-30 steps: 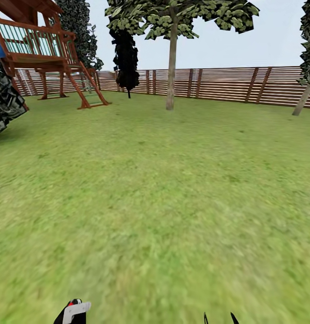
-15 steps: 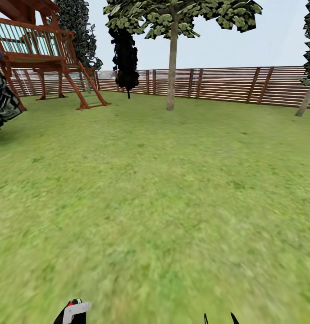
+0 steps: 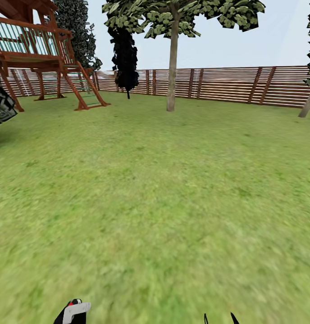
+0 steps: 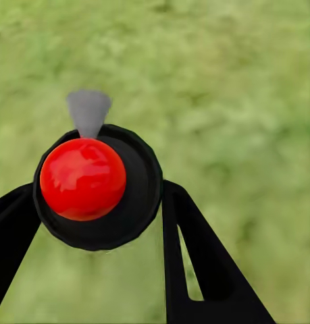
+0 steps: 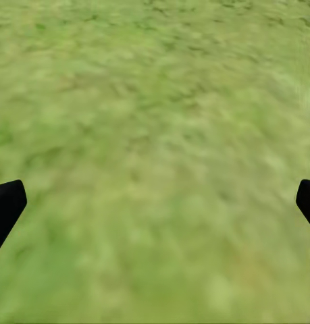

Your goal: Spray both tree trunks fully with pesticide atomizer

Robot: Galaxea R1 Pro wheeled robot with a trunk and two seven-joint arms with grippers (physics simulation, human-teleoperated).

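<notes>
Left gripper clamped on the atomizer, right gripper spread and empty, both over the lawn.

The left gripper (image 4: 94, 223) has its two black fingers (image 4: 202, 263) pressed against the sides of the small near-black pesticide atomizer (image 4: 97, 185), a round dark bottle with a glossy red top and a pale grey nozzle; in the head view it sits at the lower edge (image 3: 74, 311). The right gripper (image 5: 155, 202) has its dark fingertips (image 5: 6, 206) set wide apart with nothing but grass between them. Under both lies the blurred green lawn (image 3: 164, 193). Well ahead stands a tall tree with a pale grey-beige trunk (image 3: 172, 67) and a jagged green crown, near the brown slatted wooden fence (image 3: 227, 84). A red-brown wooden play tower (image 3: 38, 54) stands far to the left, and a black-leaved thin tree (image 3: 125, 56) is between them.
</notes>
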